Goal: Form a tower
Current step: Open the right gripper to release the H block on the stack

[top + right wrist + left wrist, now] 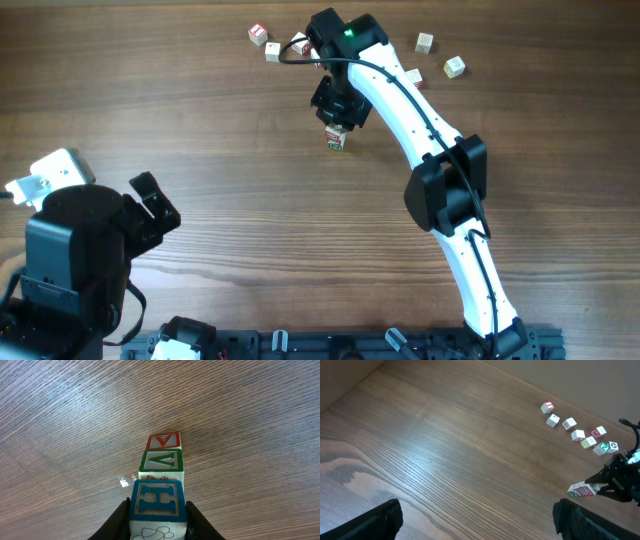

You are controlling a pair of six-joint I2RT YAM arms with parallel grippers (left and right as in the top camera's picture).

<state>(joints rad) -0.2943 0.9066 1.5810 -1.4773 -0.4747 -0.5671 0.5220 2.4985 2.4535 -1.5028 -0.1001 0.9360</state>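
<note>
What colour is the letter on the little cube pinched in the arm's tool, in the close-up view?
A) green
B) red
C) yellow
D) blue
D: the H cube pinched by the right tool is printed blue; the green cube and red cube sit beyond it, outside the grip.

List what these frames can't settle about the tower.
- Overhead: right gripper covers the tower from above; cube count hidden.
- Left wrist: tower tiny near the frame edge; letters unreadable.
- Right wrist: bottom edge crops the fingers; whether the blue cube sits on the green cube is unclear.
- Overhead: loose cubes too small to read.
</note>
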